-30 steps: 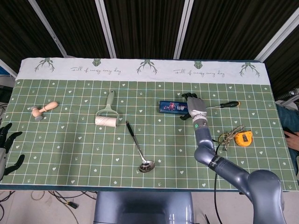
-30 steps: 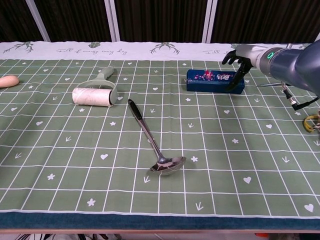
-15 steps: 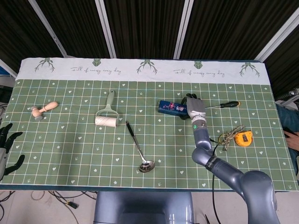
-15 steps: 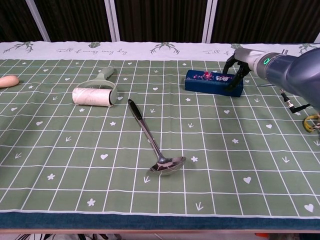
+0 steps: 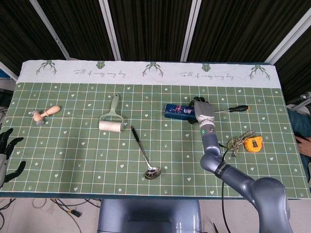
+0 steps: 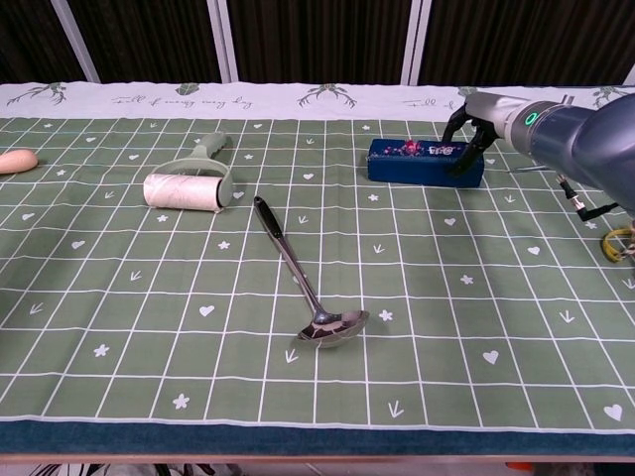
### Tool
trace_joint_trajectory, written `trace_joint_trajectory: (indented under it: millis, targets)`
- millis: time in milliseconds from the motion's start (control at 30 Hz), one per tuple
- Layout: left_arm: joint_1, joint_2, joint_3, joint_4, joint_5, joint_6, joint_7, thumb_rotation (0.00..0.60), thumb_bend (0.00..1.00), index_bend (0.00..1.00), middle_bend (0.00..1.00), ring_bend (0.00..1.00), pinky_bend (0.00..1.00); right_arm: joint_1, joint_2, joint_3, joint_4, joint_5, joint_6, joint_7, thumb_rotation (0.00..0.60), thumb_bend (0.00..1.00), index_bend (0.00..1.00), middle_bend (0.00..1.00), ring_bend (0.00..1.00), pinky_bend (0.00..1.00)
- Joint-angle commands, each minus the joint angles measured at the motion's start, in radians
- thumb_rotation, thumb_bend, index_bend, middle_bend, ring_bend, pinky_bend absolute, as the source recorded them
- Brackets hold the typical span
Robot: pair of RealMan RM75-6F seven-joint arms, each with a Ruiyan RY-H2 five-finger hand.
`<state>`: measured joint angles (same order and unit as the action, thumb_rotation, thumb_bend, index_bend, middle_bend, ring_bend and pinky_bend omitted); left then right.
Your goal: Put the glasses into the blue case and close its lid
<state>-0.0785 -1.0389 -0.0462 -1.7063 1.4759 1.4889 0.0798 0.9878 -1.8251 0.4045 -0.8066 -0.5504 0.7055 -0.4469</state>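
Under the right hand (image 6: pixel 469 124) lies the blue case (image 6: pixel 417 161), lid down; the fingers curl over its right end, thumb on the near side (glasses are not visible, presumably hidden inside or elsewhere). Just right of the hand sits a screwdriver (image 5: pixel 234 109), and nearer the robot on that side a tape measure (image 5: pixel 253 143) with a tangle of twine (image 5: pixel 237 141). Well to the hand's left lie a ladle (image 6: pixel 303 282), a lint roller (image 6: pixel 189 183) and a wooden mallet (image 5: pixel 45 114). The left hand (image 5: pixel 7 154) hangs off the table's near left edge, fingers spread, holding nothing.
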Motion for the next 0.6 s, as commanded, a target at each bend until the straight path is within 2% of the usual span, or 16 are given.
trace_joint_trajectory:
  millis: [33, 133, 333, 433, 533, 600]
  targets:
    - [0.0, 0.0, 0.0, -0.001, -0.002, -0.001, 0.001, 0.6, 0.32, 0.19, 0.0, 0.0, 0.0, -0.006, 0.019, -0.004, -0.019, 0.004, 0.001, -0.011, 0.6, 0.25, 0.17, 0.12, 0.07, 0.22]
    - [-0.001, 0.0, 0.0, -0.001, -0.003, -0.002, 0.004, 0.6, 0.32, 0.19, 0.0, 0.0, 0.0, -0.02, 0.049, -0.007, -0.06, 0.007, 0.01, -0.018, 0.6, 0.18, 0.11, 0.1, 0.06, 0.22]
    - [0.0, -0.002, 0.0, 0.0, -0.001, 0.001, 0.009, 0.6, 0.32, 0.2, 0.0, 0.0, 0.0, -0.08, 0.162, -0.031, -0.228, -0.007, 0.061, -0.029, 0.6, 0.15, 0.09, 0.09, 0.06, 0.22]
    - [0.001, -0.003, 0.0, 0.003, 0.001, 0.005, 0.007, 0.6, 0.32, 0.2, 0.0, 0.0, 0.0, -0.14, 0.247, -0.04, -0.378, -0.049, 0.124, 0.003, 0.6, 0.15, 0.09, 0.09, 0.06, 0.22]
    - [0.002, -0.005, 0.0, 0.005, 0.003, 0.007, 0.007, 0.6, 0.32, 0.19, 0.0, 0.0, 0.0, -0.242, 0.356, -0.069, -0.578, -0.166, 0.236, 0.067, 0.6, 0.15, 0.09, 0.09, 0.06, 0.22]
    - [0.001, -0.006, 0.0, 0.005, 0.003, 0.007, 0.008, 0.6, 0.32, 0.19, 0.0, 0.0, 0.0, -0.327, 0.435, -0.11, -0.716, -0.267, 0.324, 0.111, 0.6, 0.15, 0.09, 0.09, 0.06, 0.22]
